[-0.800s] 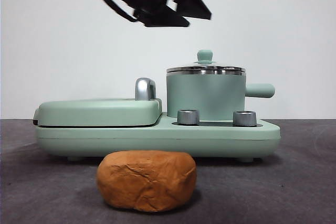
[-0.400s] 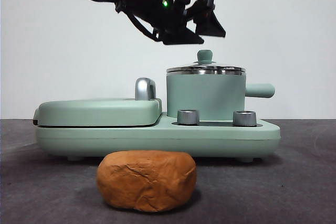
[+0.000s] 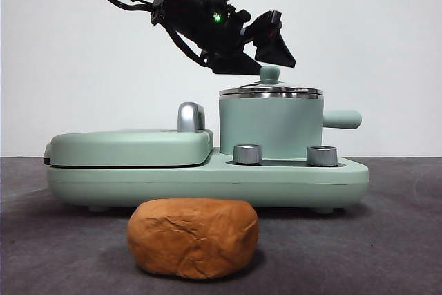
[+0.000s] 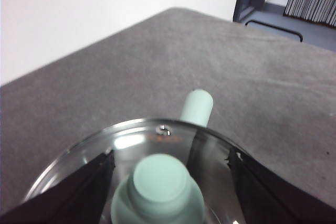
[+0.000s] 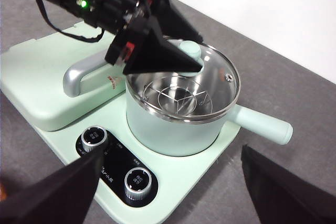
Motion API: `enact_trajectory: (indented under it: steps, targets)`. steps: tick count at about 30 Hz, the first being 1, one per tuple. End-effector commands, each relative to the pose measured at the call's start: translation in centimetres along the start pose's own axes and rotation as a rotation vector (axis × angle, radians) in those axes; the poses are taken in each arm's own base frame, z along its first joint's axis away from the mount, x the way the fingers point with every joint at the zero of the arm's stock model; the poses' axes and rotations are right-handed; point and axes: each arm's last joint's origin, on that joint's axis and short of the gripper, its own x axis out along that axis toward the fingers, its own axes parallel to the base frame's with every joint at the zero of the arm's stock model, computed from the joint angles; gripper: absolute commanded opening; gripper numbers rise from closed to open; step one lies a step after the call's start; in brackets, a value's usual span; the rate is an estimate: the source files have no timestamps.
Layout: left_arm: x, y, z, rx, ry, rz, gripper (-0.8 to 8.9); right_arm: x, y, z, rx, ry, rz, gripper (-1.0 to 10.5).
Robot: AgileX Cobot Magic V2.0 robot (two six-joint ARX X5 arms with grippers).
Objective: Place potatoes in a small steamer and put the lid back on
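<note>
My left gripper at the lid, jaws spread wide.

The jaws flank the lid's knob without touching it. The lid sits closed on the small steamer, which stands on the cooker base. The potato lies on the table in front of that base. My right gripper waits parted, well above the steamer.
</note>
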Motion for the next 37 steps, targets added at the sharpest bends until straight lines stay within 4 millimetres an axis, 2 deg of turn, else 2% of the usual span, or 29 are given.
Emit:
enact_trajectory:
  steps: [1,11,17,22,33,37]
  targets:
    - [1.0,0.1,-0.3,0.025,0.005,-0.003,3.39,0.0,-0.1,0.5,0.008,-0.016,-0.004,4.2]
    - [1.3,0.1,-0.9,0.021,0.018,-0.004,3.29,0.0,-0.1,0.5,0.008,-0.016,-0.004,4.2]
    - [1.3,0.2,-0.9,0.028,0.018,-0.002,1.07,0.0,-0.1,0.5,0.008,-0.016,-0.004,4.2]
    - [1.3,0.3,-0.9,0.028,0.018,0.005,0.13,0.0,-0.1,0.5,0.008,-0.015,-0.004,4.2]
    - [1.2,0.3,-0.7,0.06,0.012,0.006,0.14,0.0,-0.1,0.5,0.009,-0.015,-0.004,4.2]
    - [0.6,0.2,0.4,0.069,-0.015,0.01,0.15,0.0,-0.1,0.5,0.009,-0.015,-0.004,4.2]
